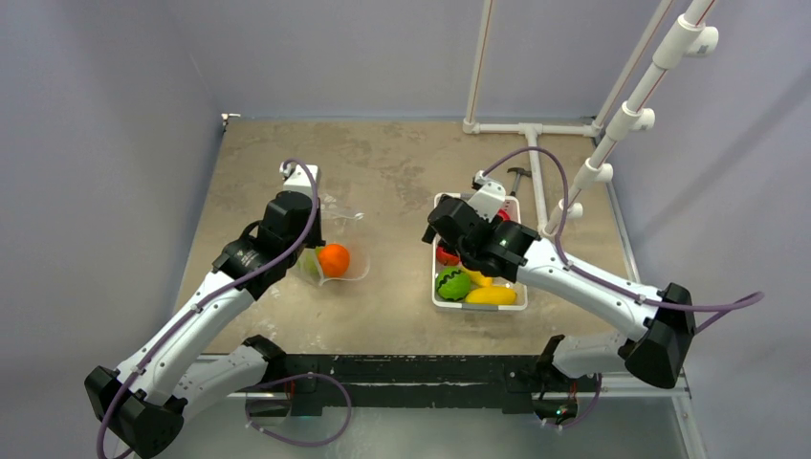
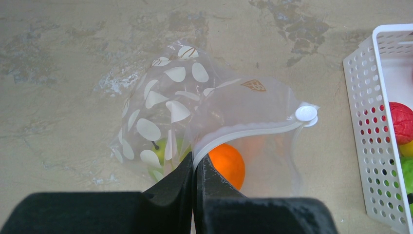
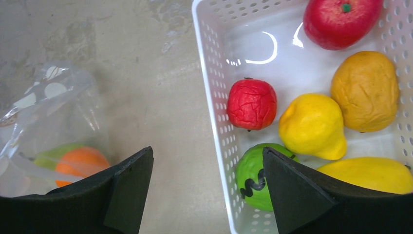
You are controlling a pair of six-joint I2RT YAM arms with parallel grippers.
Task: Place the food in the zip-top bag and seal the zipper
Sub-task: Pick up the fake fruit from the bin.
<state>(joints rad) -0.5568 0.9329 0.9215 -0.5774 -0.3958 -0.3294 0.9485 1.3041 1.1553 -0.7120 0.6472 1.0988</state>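
Note:
The clear zip-top bag [image 2: 195, 112] lies on the table with white leaf prints. An orange fruit [image 2: 226, 163] and a yellow-green one [image 2: 163, 152] are inside it. My left gripper [image 2: 196, 163] is shut on the bag's pale zipper strip [image 2: 248, 131] at its near end. My right gripper [image 3: 207, 168] is open and empty, straddling the left wall of the white basket [image 3: 207, 87]. In the basket lie a red fruit [image 3: 252, 104], a second red one [image 3: 341, 19], yellow [image 3: 311, 126], orange [image 3: 364, 90], a long yellow one [image 3: 370, 174] and the dark-striped green one [image 3: 252, 178].
The basket [image 1: 442, 298] stands right of the bag [image 1: 330, 260] in the top view. A white pipe frame [image 1: 536, 129] stands at the back right. A dark hammer [image 1: 517, 176] lies behind the basket.

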